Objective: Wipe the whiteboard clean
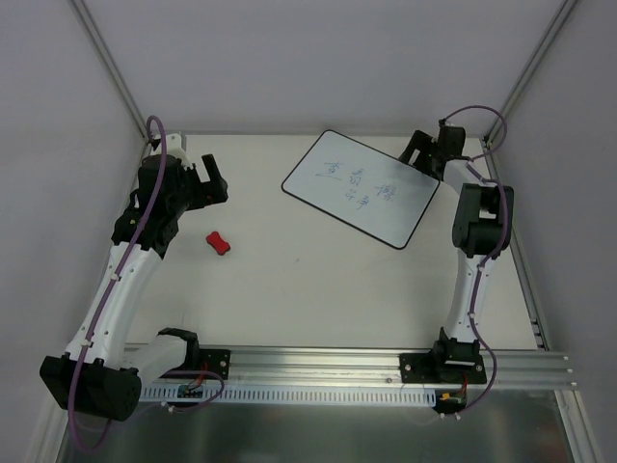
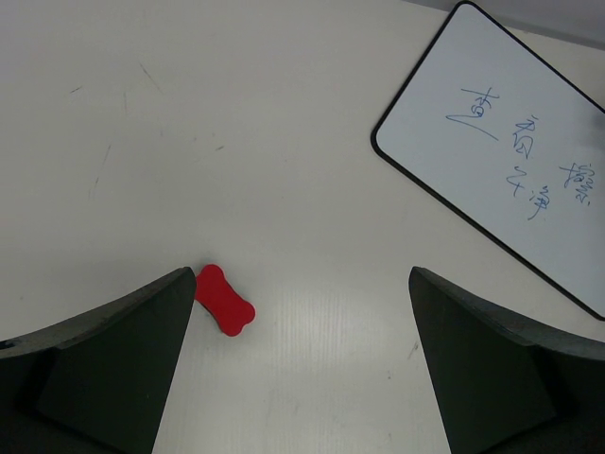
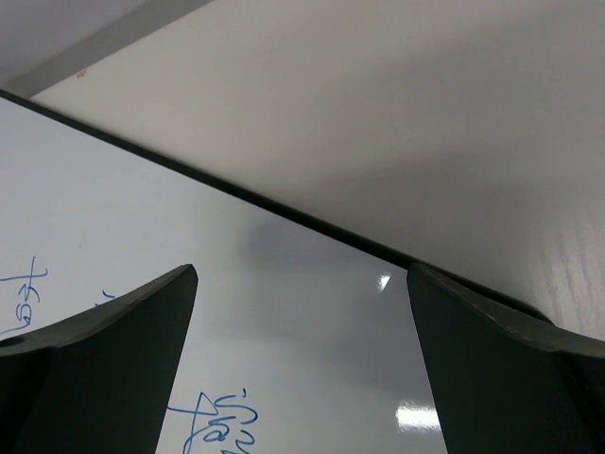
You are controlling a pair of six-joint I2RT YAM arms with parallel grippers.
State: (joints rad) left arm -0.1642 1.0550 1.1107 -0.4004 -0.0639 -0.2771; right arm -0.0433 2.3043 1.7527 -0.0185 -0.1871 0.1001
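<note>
The whiteboard [image 1: 362,188] lies tilted on the table at the back right, with blue handwriting on it. It also shows in the left wrist view [image 2: 510,142] and fills the lower left of the right wrist view [image 3: 236,312]. A small red eraser [image 1: 218,243] lies on the table left of the middle; in the left wrist view it [image 2: 224,300] sits beside my left finger tip. My left gripper [image 1: 214,183] is open and empty, above the table behind the eraser. My right gripper [image 1: 421,152] is open and empty over the whiteboard's far right edge.
The table [image 1: 308,289] is a pale flat surface, walled by white panels at the back and sides. A metal rail [image 1: 386,371] with the arm bases runs along the near edge.
</note>
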